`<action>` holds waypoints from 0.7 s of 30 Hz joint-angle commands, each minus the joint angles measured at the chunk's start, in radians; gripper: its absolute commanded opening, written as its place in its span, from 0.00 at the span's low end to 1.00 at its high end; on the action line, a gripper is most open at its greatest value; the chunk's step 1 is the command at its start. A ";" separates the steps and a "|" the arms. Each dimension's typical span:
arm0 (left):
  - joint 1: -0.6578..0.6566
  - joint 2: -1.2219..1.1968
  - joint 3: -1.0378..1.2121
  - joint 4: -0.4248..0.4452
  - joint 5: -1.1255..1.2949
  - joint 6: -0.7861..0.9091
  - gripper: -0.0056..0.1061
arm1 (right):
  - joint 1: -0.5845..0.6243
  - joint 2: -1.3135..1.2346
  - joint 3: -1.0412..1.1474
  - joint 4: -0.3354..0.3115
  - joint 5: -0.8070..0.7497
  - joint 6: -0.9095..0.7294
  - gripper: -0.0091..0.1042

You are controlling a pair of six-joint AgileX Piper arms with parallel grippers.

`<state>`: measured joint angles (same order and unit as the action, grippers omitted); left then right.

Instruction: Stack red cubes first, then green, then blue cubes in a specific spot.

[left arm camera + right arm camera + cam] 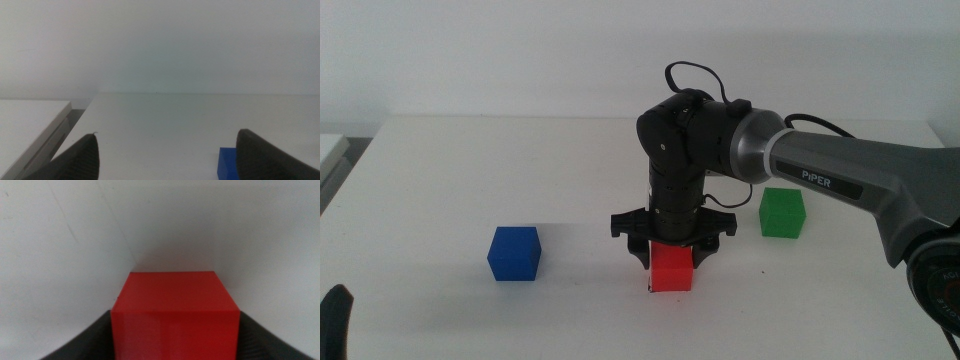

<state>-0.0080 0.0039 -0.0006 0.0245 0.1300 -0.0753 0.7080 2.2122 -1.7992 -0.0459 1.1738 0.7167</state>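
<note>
right gripper (671,262) opening around red cube (672,270) at table (470,170) centre, apparently resting at the spot. green cube (782,213) just right, blue cube (514,252) well left, both unstacked. left gripper (165,155) spread wide, empty, waiting near blue.

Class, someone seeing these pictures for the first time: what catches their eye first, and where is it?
The right gripper at the table's middle, pointing straight down with its jaws on either side of the red cube, which sits on the white table. Next, the blue cube alone to the left and the green cube behind the arm on the right. The left gripper waits open at the near-left corner.
</note>
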 commanded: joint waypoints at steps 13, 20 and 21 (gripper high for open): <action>0.003 -0.004 0.001 0.003 -0.014 -0.001 0.88 | -0.006 -0.201 -0.006 -0.096 0.016 -0.131 0.69; 0.003 -0.004 0.001 0.003 -0.014 -0.001 0.88 | -0.149 -0.339 -0.006 -0.136 0.047 -0.221 0.81; 0.003 -0.004 0.001 0.003 -0.014 -0.001 0.88 | -0.176 -0.339 -0.006 -0.136 0.047 -0.225 0.86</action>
<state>-0.0080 0.0039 -0.0006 0.0245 0.1300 -0.0753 0.5738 1.8776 -1.8073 -0.1628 1.2055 0.5248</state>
